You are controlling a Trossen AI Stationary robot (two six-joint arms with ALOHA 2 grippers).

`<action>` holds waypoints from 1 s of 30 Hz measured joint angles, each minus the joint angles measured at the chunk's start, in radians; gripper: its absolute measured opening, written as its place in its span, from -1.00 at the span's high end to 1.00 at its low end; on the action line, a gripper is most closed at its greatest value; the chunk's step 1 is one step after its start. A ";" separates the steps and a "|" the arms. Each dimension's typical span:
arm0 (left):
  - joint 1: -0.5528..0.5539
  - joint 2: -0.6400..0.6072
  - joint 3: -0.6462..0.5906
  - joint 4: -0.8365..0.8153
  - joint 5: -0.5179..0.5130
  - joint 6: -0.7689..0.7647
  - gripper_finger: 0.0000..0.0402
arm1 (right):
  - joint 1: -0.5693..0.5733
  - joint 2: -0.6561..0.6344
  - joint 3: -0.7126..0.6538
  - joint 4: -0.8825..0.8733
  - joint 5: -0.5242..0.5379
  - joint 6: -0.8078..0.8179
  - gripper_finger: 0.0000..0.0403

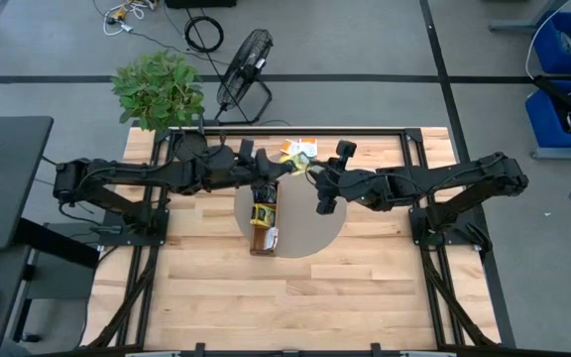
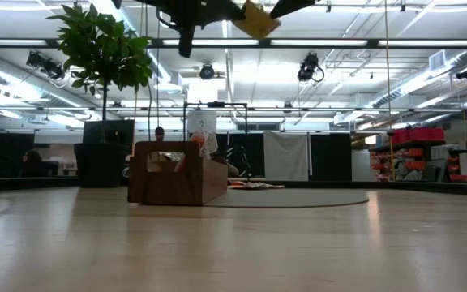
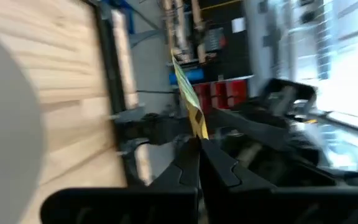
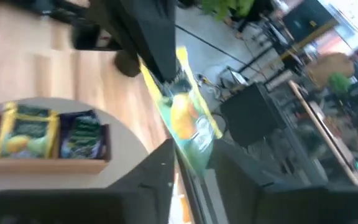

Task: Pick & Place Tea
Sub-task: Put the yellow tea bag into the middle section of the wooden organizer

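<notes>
A yellow-green tea sachet [image 4: 188,121] hangs high above the table, between my two grippers. My left gripper [image 3: 197,149] reaches in from the table's left and is shut on it. My right gripper [image 4: 194,186] comes from the right. Its fingers stand apart, with the sachet's near end between them. Below, the long wooden tray [image 1: 263,213] lies on a round grey mat [image 1: 315,228]. In the tray stand a yellow-green sachet [image 4: 27,130] and a dark blue one [image 4: 82,134]. More loose sachets [image 1: 300,149] lie at the mat's far edge. My left gripper pinches one edge of the sachet [image 3: 197,127] between its two shut fingers. The fingers lie about level and come from the table's left. The sachet stands out beyond the fingertips, lifted clear of tray and table. My right gripper: I cannot tell whether its open fingers touch the sachet's end [image 4: 196,158].
A potted plant [image 1: 157,89] and a floor fan [image 1: 244,59] stand beyond the table's far left corner. Bare wooden tabletop [image 1: 285,297] stretches toward the near edge. Black frame rails [image 1: 414,178] run along the table's sides.
</notes>
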 joint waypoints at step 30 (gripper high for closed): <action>-0.053 0.045 0.000 -0.743 0.169 0.291 1.00 | 0.100 -0.012 0.000 -0.133 -0.012 0.336 0.10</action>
